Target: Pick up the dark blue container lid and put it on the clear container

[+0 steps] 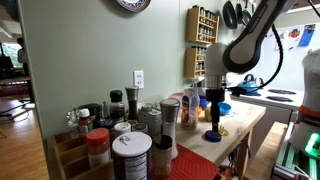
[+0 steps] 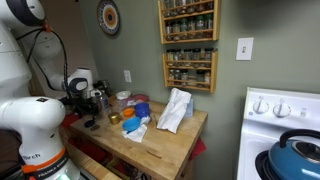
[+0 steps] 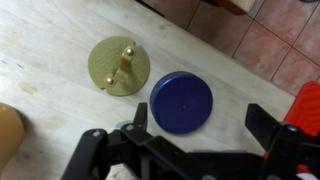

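The dark blue container lid (image 3: 181, 103) is round and lies flat on the pale wooden counter (image 3: 50, 40). In the wrist view my gripper (image 3: 200, 125) is open and empty just above it, with the lid close to one finger and partly between the two. In an exterior view the gripper (image 1: 213, 118) hangs over the lid (image 1: 213, 137) near the counter's edge. The clear container (image 1: 190, 104) stands tall beside the gripper, toward the wall. A small yellow round piece (image 3: 119, 65) with a knob lies next to the lid.
A light blue bowl (image 1: 224, 108) sits behind the gripper. Spice jars and grinders (image 1: 130, 150) crowd one end of the counter. A white crumpled bag (image 2: 175, 110) lies on the counter. A stove (image 2: 285, 130) stands beside it, and tiled floor (image 3: 270, 40) lies past the counter edge.
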Tool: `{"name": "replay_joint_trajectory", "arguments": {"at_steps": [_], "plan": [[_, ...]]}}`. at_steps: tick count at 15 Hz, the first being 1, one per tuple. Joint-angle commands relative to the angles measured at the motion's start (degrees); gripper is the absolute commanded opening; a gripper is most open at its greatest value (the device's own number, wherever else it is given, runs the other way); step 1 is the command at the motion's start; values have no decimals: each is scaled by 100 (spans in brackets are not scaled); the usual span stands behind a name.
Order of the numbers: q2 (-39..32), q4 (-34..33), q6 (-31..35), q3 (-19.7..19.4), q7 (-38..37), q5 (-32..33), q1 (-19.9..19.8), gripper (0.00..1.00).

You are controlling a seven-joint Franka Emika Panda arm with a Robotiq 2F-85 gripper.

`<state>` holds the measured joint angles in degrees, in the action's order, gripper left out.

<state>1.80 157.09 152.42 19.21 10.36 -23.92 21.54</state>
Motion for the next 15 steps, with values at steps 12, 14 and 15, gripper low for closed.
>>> {"name": "replay_joint_trajectory", "arguments": {"at_steps": [12, 14, 15], "plan": [[-530, 22, 1238, 171, -436, -297, -70, 100], [-542, 28, 1133, 128, -617, 44, -117, 100], [-482, 38, 940, 74, -696, 251, -146, 100]]}}
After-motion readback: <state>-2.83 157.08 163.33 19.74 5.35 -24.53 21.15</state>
